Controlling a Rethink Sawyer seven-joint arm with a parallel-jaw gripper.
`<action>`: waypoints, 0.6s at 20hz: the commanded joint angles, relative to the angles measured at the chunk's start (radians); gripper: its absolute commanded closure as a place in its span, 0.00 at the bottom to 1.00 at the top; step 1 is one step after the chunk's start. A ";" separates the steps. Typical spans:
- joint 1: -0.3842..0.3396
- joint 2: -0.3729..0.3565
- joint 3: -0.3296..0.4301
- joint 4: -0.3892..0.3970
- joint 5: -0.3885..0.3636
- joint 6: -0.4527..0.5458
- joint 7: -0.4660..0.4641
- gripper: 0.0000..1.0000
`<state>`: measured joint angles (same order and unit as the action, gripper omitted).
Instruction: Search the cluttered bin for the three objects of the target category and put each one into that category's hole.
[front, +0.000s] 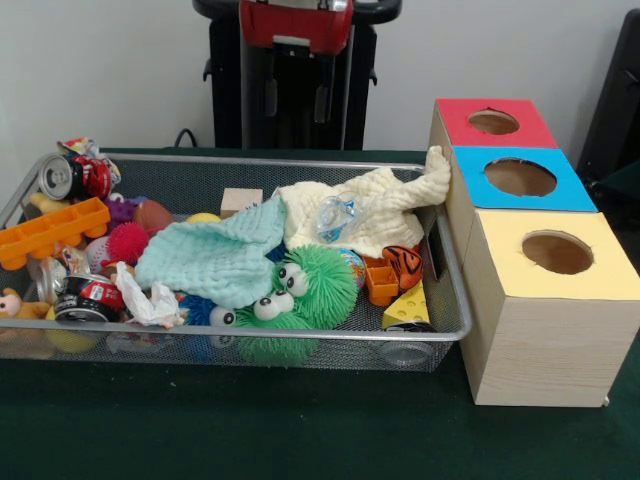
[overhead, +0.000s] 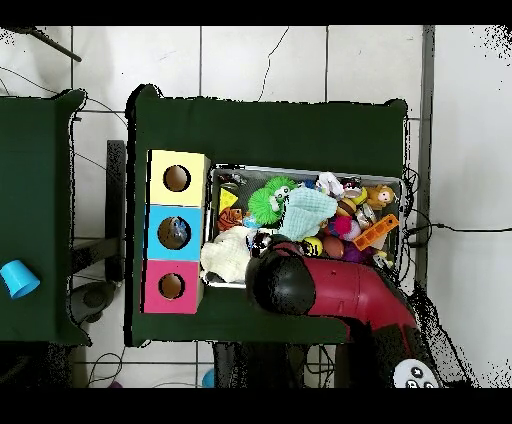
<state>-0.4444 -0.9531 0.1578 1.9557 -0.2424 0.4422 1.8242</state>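
Note:
The wire mesh bin (front: 250, 162) lies across the table, full of toys; it also shows in the overhead view (overhead: 402, 200). One small clear wrinkly bottle with a blue label (front: 333, 216) lies on a cream cloth (front: 385, 205) at the bin's right middle. A clear rounded thing (front: 405, 350) shows through the mesh at the near right corner; I cannot tell what it is. Another clear crumpled bottle shows inside the blue hole. My gripper (front: 296, 92) hangs high above the bin's far rim against the black pedestal, empty. In the overhead view my red arm (overhead: 330, 285) covers it.
A wooden box beside the bin has three holes: red (front: 493, 122), blue (front: 520, 177), yellow (front: 557, 252). A mint cloth (front: 215, 255), green spiky balls (front: 315, 285), drink cans (front: 65, 177), an orange tray (front: 50, 232) and a cheese wedge (front: 410, 305) fill the bin.

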 joint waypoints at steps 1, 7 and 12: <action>0.025 0.071 0.002 -0.087 0.022 0.091 0.103 0.00; 0.024 0.102 0.000 -0.093 0.022 0.066 0.101 0.00; -0.002 0.151 0.005 -0.091 -0.002 0.000 0.082 0.00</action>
<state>-0.4218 -0.8833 0.1573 1.9079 -0.2426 0.4422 1.8242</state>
